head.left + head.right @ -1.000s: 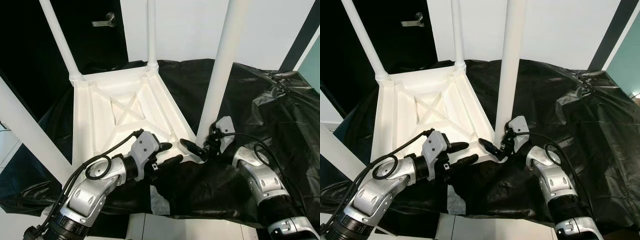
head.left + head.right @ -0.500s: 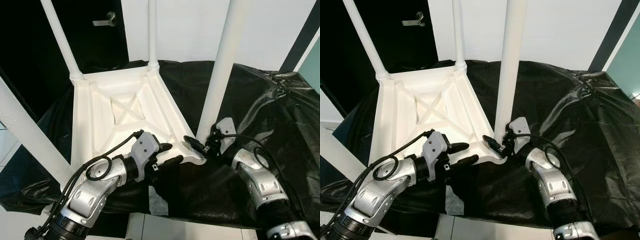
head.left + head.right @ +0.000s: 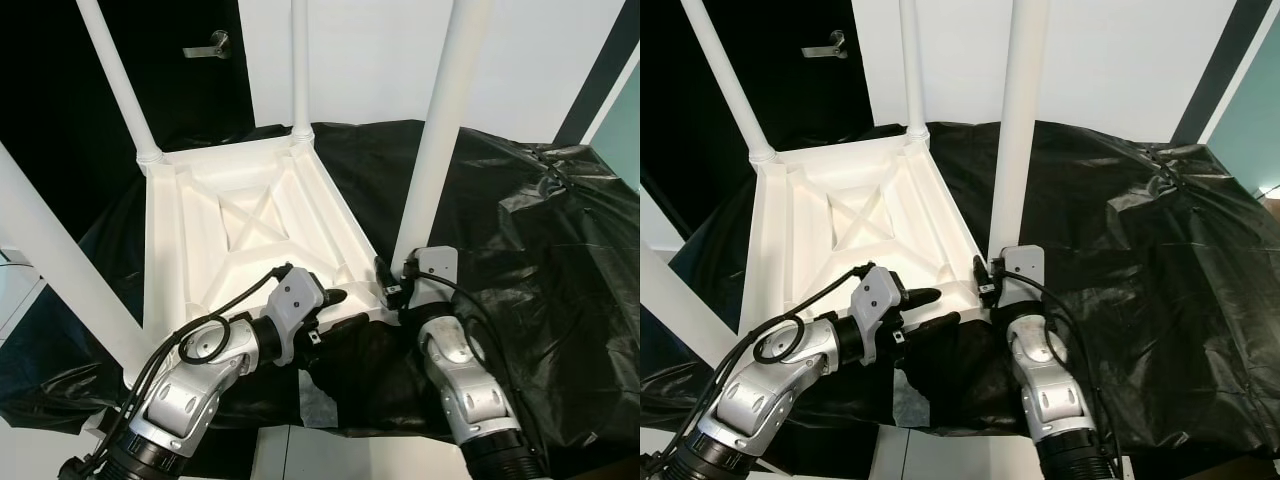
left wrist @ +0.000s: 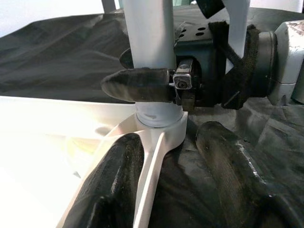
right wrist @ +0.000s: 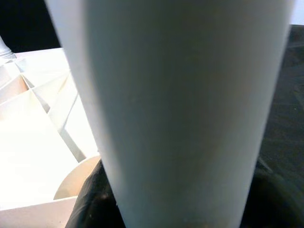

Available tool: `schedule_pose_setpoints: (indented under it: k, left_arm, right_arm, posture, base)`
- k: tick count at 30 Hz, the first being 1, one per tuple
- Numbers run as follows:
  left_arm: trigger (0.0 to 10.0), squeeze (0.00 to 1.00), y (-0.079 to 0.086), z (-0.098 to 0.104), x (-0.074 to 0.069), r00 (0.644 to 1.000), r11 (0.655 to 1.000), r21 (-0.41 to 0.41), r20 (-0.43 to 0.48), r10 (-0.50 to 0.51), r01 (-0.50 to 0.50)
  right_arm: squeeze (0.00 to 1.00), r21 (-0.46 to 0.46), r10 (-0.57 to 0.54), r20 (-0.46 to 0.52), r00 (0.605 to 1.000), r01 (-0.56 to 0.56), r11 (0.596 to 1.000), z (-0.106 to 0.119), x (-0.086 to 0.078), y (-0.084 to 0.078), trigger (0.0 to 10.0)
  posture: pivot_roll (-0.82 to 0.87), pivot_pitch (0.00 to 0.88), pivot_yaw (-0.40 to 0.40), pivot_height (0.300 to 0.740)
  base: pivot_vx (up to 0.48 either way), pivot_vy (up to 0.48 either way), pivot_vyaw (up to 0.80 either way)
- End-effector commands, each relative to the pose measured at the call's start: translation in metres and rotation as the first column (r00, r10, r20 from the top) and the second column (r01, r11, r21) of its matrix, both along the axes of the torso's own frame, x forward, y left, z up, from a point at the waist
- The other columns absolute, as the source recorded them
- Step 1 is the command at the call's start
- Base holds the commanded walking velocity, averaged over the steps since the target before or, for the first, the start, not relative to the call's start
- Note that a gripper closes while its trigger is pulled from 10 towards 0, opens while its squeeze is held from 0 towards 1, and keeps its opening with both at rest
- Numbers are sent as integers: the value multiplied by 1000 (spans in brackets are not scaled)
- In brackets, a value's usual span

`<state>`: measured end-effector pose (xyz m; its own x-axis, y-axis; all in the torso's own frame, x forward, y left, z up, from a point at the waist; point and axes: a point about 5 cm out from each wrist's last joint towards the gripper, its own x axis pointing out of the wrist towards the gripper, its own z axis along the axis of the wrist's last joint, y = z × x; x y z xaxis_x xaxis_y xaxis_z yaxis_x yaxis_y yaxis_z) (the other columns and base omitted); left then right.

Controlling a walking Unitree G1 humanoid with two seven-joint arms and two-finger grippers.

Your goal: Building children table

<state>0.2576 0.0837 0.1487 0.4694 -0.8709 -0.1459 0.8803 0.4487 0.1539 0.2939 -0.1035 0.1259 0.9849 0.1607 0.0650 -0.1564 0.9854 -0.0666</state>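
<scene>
Right gripper (image 3: 385, 283) is clamped on the near-right leg (image 3: 437, 130) of the upturned white table (image 3: 215, 225), its black fingers (image 4: 137, 84) pinching the tube just above the round socket (image 4: 159, 126) where the leg enters the tabletop's corner; the right wrist view looks straight at that white tube from close up. Left gripper (image 3: 338, 308) sits at about 9 o'clock from that corner, fingers parted and holding nothing, one finger over the table's near rim and the other on the black side of it, the thin rim edge running between them in the left wrist view. The table lies underside up on a black plastic sheet (image 3: 520, 230), showing a ribbed frame with an X-shaped brace (image 3: 250, 215) in the middle. Its other legs rise from the far corners at roughly 11 and 12 o'clock (image 3: 117, 80) (image 3: 299, 65), and a fourth leg (image 3: 55, 265) slants across at 8 o'clock near the left arm. The crinkled sheet spreads widest toward 3 o'clock, where it bunches into folds. Beyond the table at 12 o'clock stands a white wall (image 3: 370, 55), with a dark door and its metal handle (image 3: 208, 45) at 11 o'clock, and pale floor (image 3: 330, 455) shows at 6 o'clock between the arms.
</scene>
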Motion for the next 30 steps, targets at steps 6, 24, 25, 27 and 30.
schedule_pose_setpoints:
  k: [6,24,25,27,30]
  left_arm:
    - [10000,0,6,1,9,994,995,15,25,102,-102]
    - [10000,0,13,8,22,976,978,-29,55,209,-207]
    - [10000,0,13,8,22,976,978,-29,55,209,-207]
    - [10000,0,17,10,25,965,966,-41,62,256,-254]
    - [10000,0,21,11,28,949,951,-53,65,307,-304]
  right_arm:
    - [0,-31,21,19,1000,-21,999,0,-5,0,10000]
    - [0,-14,93,127,987,-92,996,22,-31,-14,10000]
    - [0,-14,93,127,987,-92,996,22,-31,-14,10000]
    - [0,-3,100,145,984,-100,995,27,-36,-17,10000]
    - [0,-16,89,149,985,-88,996,27,-38,-22,10000]
  posture:
    - [48,0,-14,740]
    - [18,0,-9,740]
    - [18,0,-9,740]
    - [16,0,-6,740]
    - [18,0,-3,740]
  base:
    - [0,0,0]
    - [0,0,0]
    - [0,0,0]
    - [0,0,0]
    - [0,0,0]
